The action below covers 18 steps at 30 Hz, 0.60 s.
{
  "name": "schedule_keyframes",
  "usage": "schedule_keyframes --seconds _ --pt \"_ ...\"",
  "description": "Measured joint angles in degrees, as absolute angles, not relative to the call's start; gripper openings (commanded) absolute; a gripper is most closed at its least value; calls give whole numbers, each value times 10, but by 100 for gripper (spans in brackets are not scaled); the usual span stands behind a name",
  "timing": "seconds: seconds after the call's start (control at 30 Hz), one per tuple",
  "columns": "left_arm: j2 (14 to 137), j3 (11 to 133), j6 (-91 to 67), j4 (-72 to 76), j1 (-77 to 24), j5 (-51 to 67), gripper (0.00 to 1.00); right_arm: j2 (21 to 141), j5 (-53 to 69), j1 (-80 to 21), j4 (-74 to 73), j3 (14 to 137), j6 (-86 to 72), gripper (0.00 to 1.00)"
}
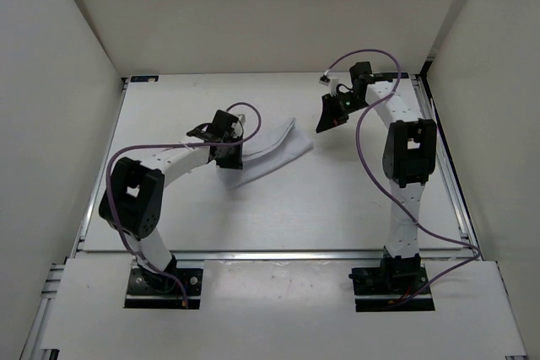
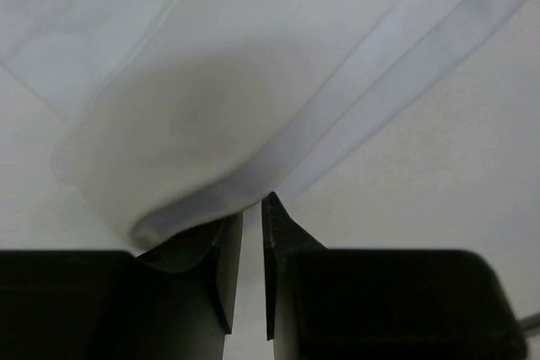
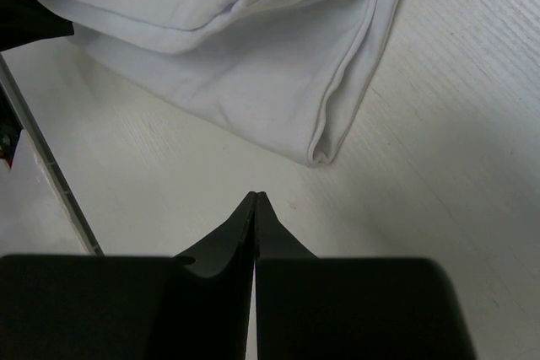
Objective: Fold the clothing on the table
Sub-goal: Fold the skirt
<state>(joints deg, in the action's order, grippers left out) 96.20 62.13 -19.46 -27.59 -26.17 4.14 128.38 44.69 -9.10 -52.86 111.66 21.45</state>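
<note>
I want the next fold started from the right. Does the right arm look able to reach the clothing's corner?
Probably yes: the right gripper is just short of the clothing, only bare table between them. Its jaws are shut, so they would need to open first.

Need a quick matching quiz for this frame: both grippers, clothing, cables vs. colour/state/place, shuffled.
1 left gripper
2 right gripper
3 clothing
4 cables

a purple
b shut, over bare table
c white, partly folded
d tips at the clothing's fold

Pairs: 1-d, 2-b, 3-c, 4-a
</note>
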Motion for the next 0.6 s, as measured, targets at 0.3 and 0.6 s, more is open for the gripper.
schedule_keyframes --seconds 0.3,0.6 --pt "1019 699 -218 -232 -250 -29 17 1284 425 -106 -525 1101 227 0" --pt "1054 779 -279 -215 -166 -84 22 1284 423 -115 -524 1098 226 0"
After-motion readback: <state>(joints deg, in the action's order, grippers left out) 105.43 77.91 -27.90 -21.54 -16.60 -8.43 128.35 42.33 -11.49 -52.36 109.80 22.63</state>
